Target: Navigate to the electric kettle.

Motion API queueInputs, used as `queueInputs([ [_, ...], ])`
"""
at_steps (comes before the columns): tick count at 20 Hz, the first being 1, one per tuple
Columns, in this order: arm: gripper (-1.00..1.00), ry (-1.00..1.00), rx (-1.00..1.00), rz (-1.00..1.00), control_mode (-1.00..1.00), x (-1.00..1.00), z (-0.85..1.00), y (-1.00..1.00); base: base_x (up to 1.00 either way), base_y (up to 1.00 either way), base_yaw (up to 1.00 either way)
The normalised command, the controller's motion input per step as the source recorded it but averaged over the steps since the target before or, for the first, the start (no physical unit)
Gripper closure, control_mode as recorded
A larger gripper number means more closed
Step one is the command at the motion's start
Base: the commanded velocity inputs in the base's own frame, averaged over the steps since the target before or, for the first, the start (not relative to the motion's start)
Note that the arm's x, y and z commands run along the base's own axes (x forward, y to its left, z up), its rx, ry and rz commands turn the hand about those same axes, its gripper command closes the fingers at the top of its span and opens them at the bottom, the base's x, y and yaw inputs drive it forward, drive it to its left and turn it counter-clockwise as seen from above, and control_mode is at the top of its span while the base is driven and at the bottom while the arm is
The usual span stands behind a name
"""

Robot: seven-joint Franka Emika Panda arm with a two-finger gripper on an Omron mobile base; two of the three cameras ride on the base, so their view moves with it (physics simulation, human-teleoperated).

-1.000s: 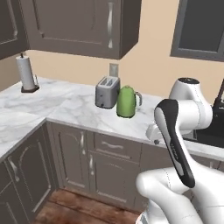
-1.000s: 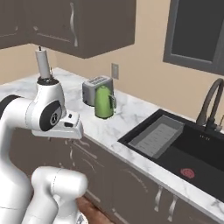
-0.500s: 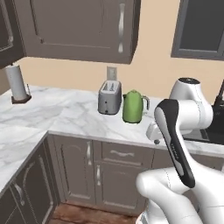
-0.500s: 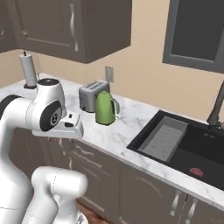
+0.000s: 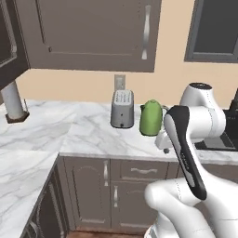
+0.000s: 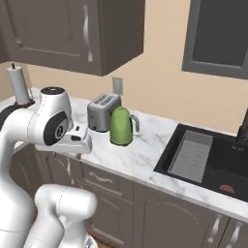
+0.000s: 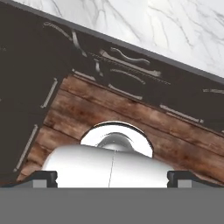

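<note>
Green electric kettle (image 5: 150,118) beyond the gripper (image 7: 113,176); gripper open.

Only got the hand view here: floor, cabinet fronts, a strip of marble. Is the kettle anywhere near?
Observer: Yes. The electric kettle stands on the marble counter, straight ahead of the base.
Operator: What's next to it?
Observer: A silver toaster right beside it, on the wall side, below a wall outlet.
Operator: Sink nearby?
Observer: A black sink is set in the counter further along, on the kettle's far side from the toaster.
Operator: Anything else on the counter?
Observer: A paper towel holder stands far off at the other end.
</note>
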Motion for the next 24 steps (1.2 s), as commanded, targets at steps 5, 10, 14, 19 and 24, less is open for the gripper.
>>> queueInputs([
  [5,-1.00,0.00,0.00,0.00,1.00,0.00,0.00,0.00,0.50,0.05,-0.22],
  [10,-1.00,0.00,0.00,0.00,1.00,0.00,0.00,0.00,0.56,0.00,-0.16],
  [14,-1.00,0.00,0.00,0.00,1.00,0.00,0.00,0.00,0.54,0.00,-0.16],
  [19,-1.00,0.00,0.00,0.00,1.00,0.00,0.00,0.00,0.43,0.01,-0.16],
  [24,-1.00,0.00,0.00,0.00,1.00,0.00,0.00,0.00,0.34,0.12,-0.16],
])
